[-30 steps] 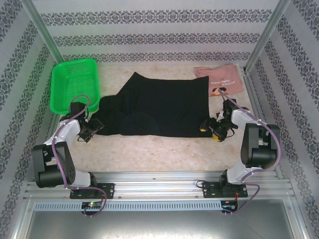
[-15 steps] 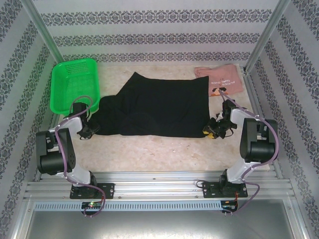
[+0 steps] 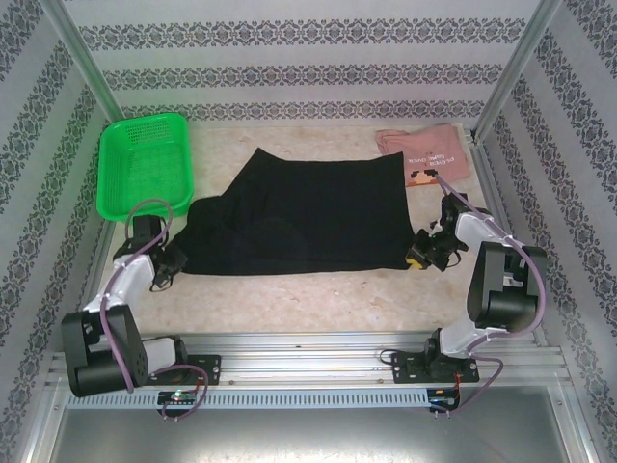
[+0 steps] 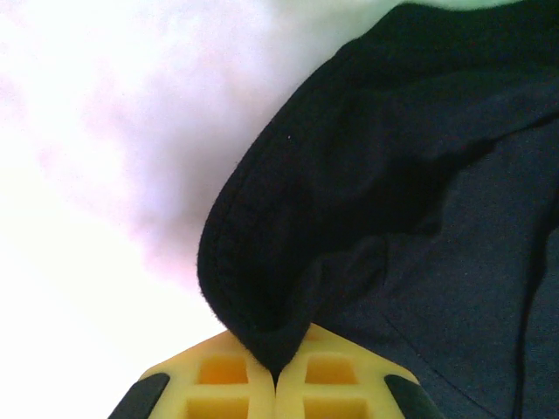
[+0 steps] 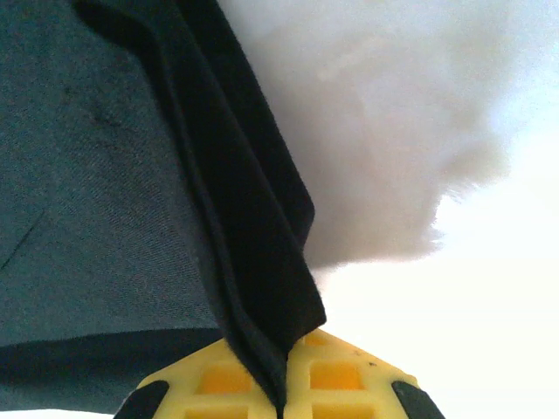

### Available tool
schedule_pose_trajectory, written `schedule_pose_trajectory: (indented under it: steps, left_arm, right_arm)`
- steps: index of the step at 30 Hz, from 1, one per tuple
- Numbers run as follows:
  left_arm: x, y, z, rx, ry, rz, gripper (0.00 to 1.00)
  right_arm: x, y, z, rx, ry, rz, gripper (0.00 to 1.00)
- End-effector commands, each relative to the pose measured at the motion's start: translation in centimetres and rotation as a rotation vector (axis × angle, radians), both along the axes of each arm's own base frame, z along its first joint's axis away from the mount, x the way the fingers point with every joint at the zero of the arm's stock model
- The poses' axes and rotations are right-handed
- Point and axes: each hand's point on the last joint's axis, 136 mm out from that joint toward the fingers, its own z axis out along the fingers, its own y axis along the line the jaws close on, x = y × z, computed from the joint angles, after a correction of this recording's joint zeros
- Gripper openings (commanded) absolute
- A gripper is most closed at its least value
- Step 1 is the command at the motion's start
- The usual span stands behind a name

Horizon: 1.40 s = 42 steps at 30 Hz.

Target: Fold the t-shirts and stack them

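The black t-shirt (image 3: 308, 212) is matt, finely woven cloth, and the pink t-shirt (image 3: 429, 154) is matt cloth too. The green basket (image 3: 145, 159) is glossy plastic mesh. The left tool (image 4: 276, 380) and right tool (image 5: 285, 388) have smooth yellow plastic fingers. The bench (image 3: 318, 294) looks mottled and matt.

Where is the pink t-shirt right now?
In the top view, the pink t-shirt lies at the far right corner of the table, beside the black t-shirt and beyond the right hand.

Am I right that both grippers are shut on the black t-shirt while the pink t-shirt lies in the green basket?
No: the top view shows the pink t-shirt on the table, far right, outside the green basket; the rest holds.
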Motion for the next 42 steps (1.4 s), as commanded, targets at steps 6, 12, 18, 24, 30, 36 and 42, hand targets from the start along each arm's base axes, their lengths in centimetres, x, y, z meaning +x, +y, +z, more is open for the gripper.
schedule_pose_trajectory:
  steps: [6, 12, 18, 24, 30, 36, 42]
  left_arm:
    - [-6.7, -1.6, -2.8, -0.079, 0.148, 0.109, 0.00]
    - [-8.0, -1.5, -3.2, -0.078, 0.194, 0.170, 0.13]
    - [-7.9, -1.0, -2.2, -0.054, 0.186, 0.200, 0.49]
    - [-5.0, -1.4, 4.8, -0.022, 0.043, 0.128, 0.56]
    - [-3.6, -6.2, 9.4, -0.119, -0.024, -0.042, 0.65]
    - [-1.9, -14.0, 6.0, -0.312, -0.004, -0.111, 0.65]
    - [-1.9, -16.9, 1.7, -0.416, 0.040, -0.050, 0.59]
  right_arm:
    - [-4.6, -1.8, -1.1, -0.115, 0.115, -0.048, 0.03]
    - [-6.6, -1.7, -1.3, -0.127, 0.140, -0.070, 0.06]
    - [-6.7, -1.7, -1.0, -0.130, 0.132, -0.092, 0.38]
    - [-3.9, -0.7, 4.5, -0.084, -0.088, -0.044, 0.69]
    - [-1.4, 2.9, 13.4, -0.034, -0.484, 0.145, 0.98]
    - [-0.7, 7.0, 14.8, 0.114, -0.536, 0.232, 0.98]
    - [-1.0, 8.3, 14.4, 0.140, -0.535, 0.279, 0.98]
